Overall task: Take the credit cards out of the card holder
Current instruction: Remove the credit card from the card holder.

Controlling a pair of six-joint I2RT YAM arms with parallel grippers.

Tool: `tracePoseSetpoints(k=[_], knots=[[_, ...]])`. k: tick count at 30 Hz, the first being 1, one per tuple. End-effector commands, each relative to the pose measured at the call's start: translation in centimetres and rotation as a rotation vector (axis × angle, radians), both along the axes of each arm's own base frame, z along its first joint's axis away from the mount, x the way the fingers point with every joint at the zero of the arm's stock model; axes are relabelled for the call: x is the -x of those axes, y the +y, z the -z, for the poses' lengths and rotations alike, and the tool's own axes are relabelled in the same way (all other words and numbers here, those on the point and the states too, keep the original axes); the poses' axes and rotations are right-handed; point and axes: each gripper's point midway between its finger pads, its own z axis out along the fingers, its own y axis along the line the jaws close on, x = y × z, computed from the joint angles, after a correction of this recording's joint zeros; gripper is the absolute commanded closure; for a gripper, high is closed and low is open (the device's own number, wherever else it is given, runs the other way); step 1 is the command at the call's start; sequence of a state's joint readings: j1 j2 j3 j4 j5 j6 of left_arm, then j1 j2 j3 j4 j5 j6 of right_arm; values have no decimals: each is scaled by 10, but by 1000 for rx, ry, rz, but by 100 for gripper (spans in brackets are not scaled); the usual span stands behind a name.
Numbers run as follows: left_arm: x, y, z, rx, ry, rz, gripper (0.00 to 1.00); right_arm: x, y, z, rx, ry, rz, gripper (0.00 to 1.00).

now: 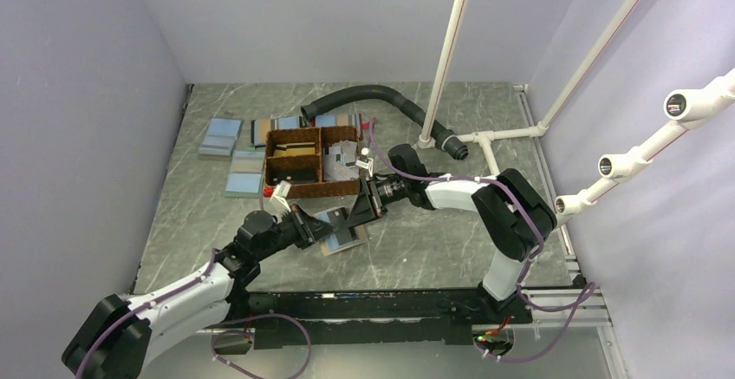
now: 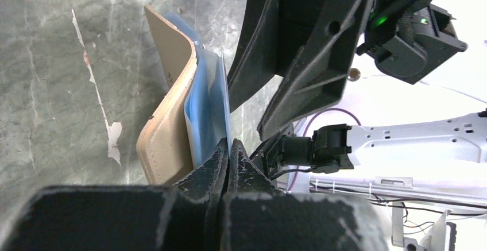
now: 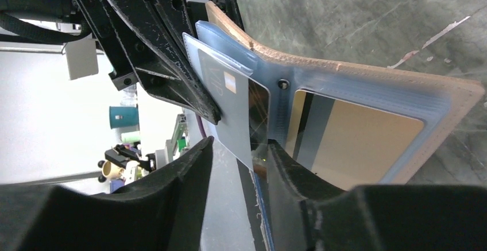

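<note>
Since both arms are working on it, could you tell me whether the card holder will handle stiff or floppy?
Probably floppy: the card holder shows its tan cover curving beside the left gripper, shut on a blue sleeve. Its sleeves fan apart, so they likely flex easily. It looks thin, so probably light and apt to slide if pushed.

A brown woven multi-compartment basket (image 1: 308,190) sat left of centre on a grey marble-patterned tabletop (image 1: 433,240). Plain light blue flat rectangles lay to its left, one stack (image 1: 221,136) toward the far edge and a second stack (image 1: 245,173) just beside the basket's left wall. A black corrugated hose (image 1: 364,94) curved across the far side, its open end near the foot of a white plastic pipe frame (image 1: 446,58) rising at the right. Pale lilac walls (image 1: 87,93) enclosed the table on three sides.
</note>
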State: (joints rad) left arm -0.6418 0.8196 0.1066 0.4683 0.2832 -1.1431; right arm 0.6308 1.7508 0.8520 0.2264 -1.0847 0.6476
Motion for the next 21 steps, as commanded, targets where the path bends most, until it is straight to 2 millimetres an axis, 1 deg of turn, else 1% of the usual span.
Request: tracePoseSetpoints(k=[1,7,12,14,15,17,19,21], knots=[[-4,-1,-35,110,-105,-15,100,6,4,-32,-120,-30,-49,63],[-3,0,-36,118,-109,-16,100,9,4,-40,-155,-12,-76,85],[-3,0,-32,111,-93,-18,100,10,4,-46,-172,-12,-92,100],[-4,1,-28,101,-73,-30,100,11,4,-46,-173,-15,-99,100],[-5,2,-25,95,-56,-37,97,10,4,-45,-171,-19,-100,100],[-5,3,-19,81,-29,-47,86,8,2,-41,-160,-29,-97,100],[-4,5,-14,68,-6,-53,81,4,0,-35,-139,-40,-83,100],[-3,6,-12,66,3,-60,80,-1,-3,-26,-112,-52,-66,100]])
